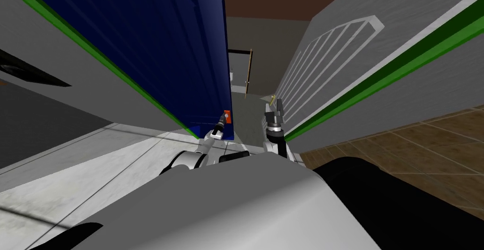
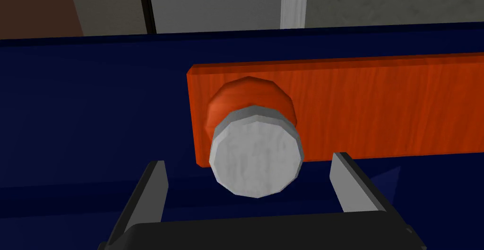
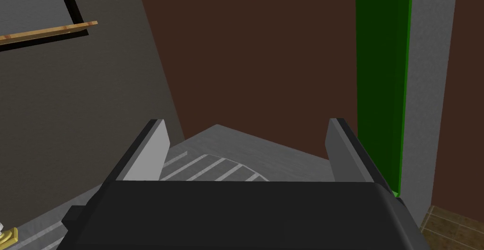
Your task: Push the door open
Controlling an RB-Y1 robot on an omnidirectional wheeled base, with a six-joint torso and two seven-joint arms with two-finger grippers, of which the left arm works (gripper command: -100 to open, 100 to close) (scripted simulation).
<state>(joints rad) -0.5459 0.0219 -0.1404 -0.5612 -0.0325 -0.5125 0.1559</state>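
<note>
dark blue door ajar in green frame; brown tiled floor beyond the right gripper. left gripper faces the door's orange plate, fingers spread wide, grey knob between them, ungripped. right gripper raised alongside, fingers wide apart, empty.

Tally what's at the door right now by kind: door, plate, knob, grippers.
blue door: 1
orange plate on the door: 1
grey knob on the plate: 1
grippers, both with fingers open: 2 (left gripper around the knob without touching it, right gripper apart from it)
Total: 5
</note>
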